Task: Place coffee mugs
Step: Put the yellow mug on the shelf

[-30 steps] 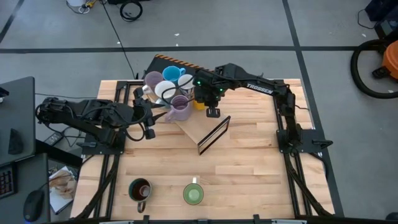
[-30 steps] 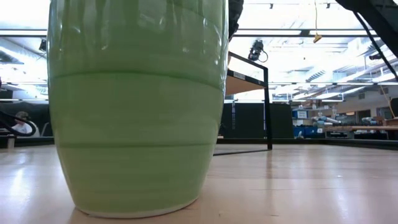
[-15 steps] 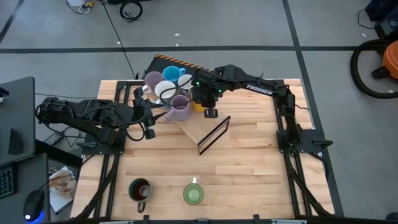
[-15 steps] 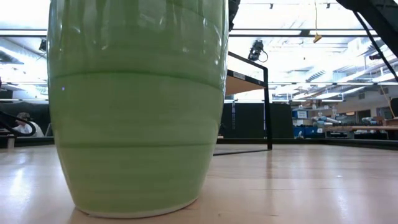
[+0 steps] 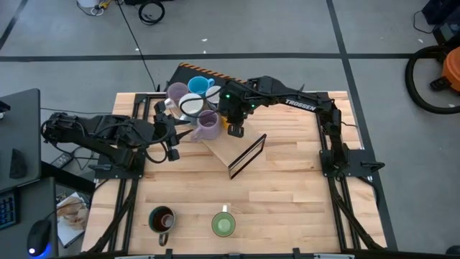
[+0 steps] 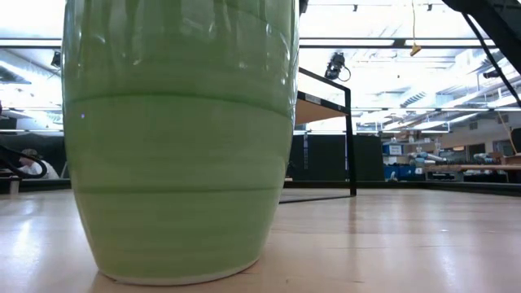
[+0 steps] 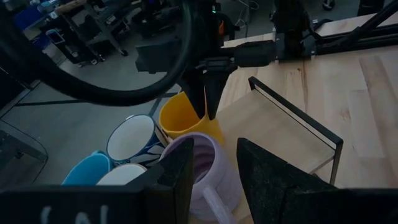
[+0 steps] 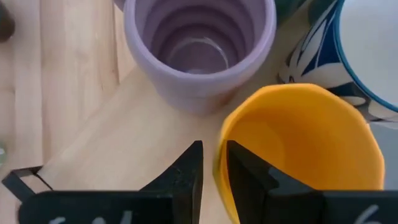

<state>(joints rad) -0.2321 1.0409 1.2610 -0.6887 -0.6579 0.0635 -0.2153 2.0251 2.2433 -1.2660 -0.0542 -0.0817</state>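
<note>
A cluster of mugs stands at the table's far left: two lilac (image 5: 176, 92) (image 5: 208, 124), a blue one (image 5: 198, 85), two white ones (image 5: 190, 106) and an orange one (image 7: 186, 121). My right gripper (image 5: 235, 126) reaches down onto the orange mug (image 8: 298, 149), next to the lilac mug (image 8: 199, 43). A green mug (image 5: 223, 224) and a dark brown mug (image 5: 162, 218) stand on their bases by the near edge. My left gripper (image 7: 214, 168) waits a little open at the table's left, facing the cluster. My right gripper has the orange mug's wall at the rim (image 8: 219, 155), on the side facing the table's near edge. One finger (image 8: 245, 171) is inside the mug and one (image 8: 191, 168) outside. The fingers come from above, pointing down. The mug stands upright on the wooden board.
A wooden board with a black wire frame (image 5: 244, 151) lies just near of the cluster. A black and orange case (image 5: 205, 70) lies behind the mugs. The green mug (image 6: 179, 138) fills the low view. The table's middle and right show bare wood.
My right gripper has gone a little toward the table's left edge, onto the orange mug's rim. The mugs have kept their places.
</note>
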